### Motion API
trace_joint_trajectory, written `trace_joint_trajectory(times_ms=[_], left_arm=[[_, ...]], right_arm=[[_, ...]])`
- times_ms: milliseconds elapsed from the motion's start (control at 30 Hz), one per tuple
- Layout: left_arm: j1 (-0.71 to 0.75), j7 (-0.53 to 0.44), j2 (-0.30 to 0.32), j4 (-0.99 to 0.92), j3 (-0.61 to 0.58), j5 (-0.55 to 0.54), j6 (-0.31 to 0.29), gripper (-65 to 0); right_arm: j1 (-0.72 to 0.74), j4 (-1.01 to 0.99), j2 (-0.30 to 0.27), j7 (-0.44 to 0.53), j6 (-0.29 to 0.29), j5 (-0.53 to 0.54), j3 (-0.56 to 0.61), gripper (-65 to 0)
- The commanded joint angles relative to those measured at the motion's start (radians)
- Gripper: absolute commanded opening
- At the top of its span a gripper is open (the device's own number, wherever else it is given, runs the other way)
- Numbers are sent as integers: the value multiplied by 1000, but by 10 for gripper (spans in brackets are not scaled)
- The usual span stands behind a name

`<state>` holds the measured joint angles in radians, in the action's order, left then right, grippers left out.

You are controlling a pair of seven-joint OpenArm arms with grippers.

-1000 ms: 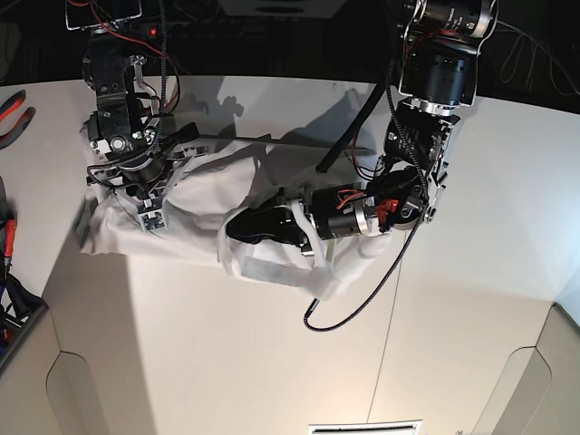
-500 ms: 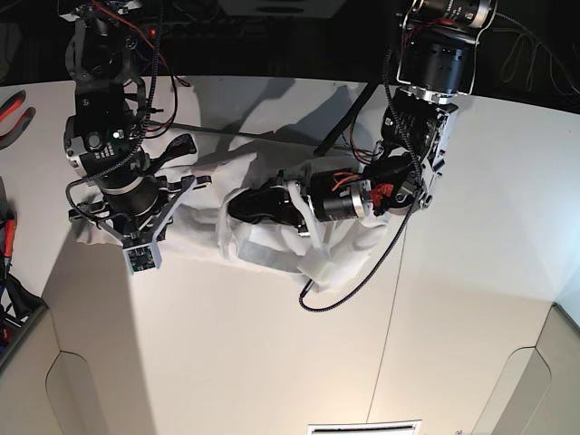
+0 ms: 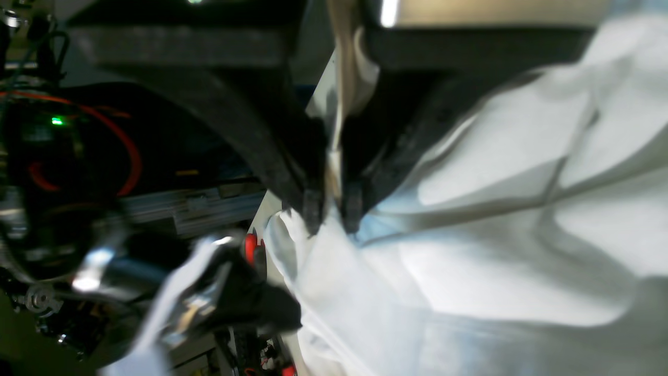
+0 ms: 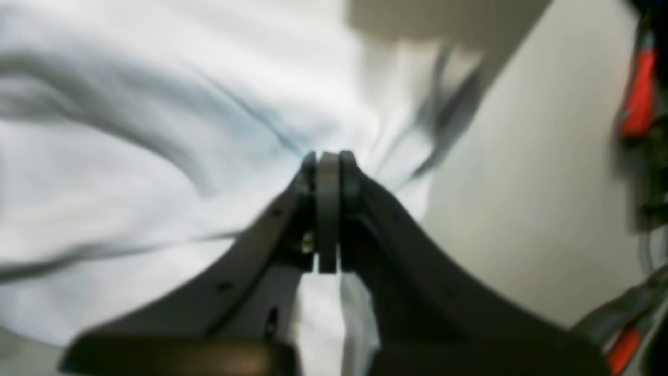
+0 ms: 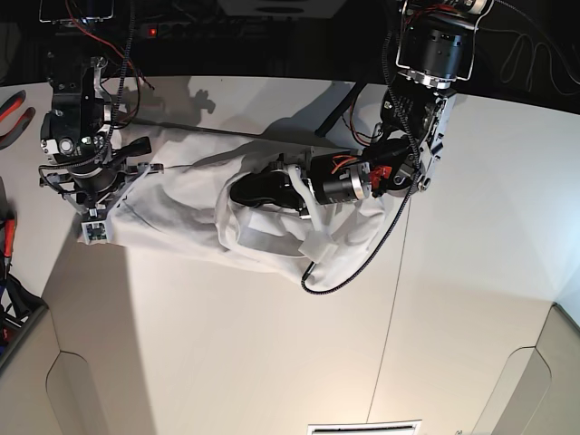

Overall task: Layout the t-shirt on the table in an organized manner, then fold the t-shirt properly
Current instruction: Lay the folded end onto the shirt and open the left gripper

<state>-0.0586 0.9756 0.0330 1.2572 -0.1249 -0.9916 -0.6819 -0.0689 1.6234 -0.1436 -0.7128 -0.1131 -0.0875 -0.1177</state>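
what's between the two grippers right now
In the base view, only the white t-shirt spans from the right gripper to the left gripper.

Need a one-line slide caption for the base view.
The left gripper pinches the wrinkled white t-shirt above the table.

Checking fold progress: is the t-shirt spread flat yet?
No. The t-shirt is bunched and wrinkled, pinched by the left gripper.

Red-handled pliers at left edge, red-handled tool lower down
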Motion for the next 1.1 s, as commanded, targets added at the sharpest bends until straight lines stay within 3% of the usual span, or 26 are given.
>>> trace_joint_trajectory(times_ms=[0,133,200,600,733,833,1067], left_arm=[[-16,-11,-5,19,-1,-29,-16,-650],[-16,-6,-5,19,-1,-70,-16,-386],[-16,1,-5,19,-1,-92,-16,-340],[-17,145,-5,129,0,-355,-16,-340],[-16,152,-5,285,2,-335,-16,-340],[-16,151,-4,388,2,-235,-16,-340],[-1,151,1,417,2,-157,-16,-340]], right_arm=[[13,-7,-6,25,4,0,-5,-650],[13,-67,-6,25,-4,2,-5,-650],[13,-69,-6,25,-6,2,-5,-650],[49,-69,-5,18,-6,2,-5,-650],[49,-69,-5,8,-6,2,-5,-650],[49,-69,-5,5,-6,2,-5,-650],[49,-69,-5,5,-6,2,-5,-650]])
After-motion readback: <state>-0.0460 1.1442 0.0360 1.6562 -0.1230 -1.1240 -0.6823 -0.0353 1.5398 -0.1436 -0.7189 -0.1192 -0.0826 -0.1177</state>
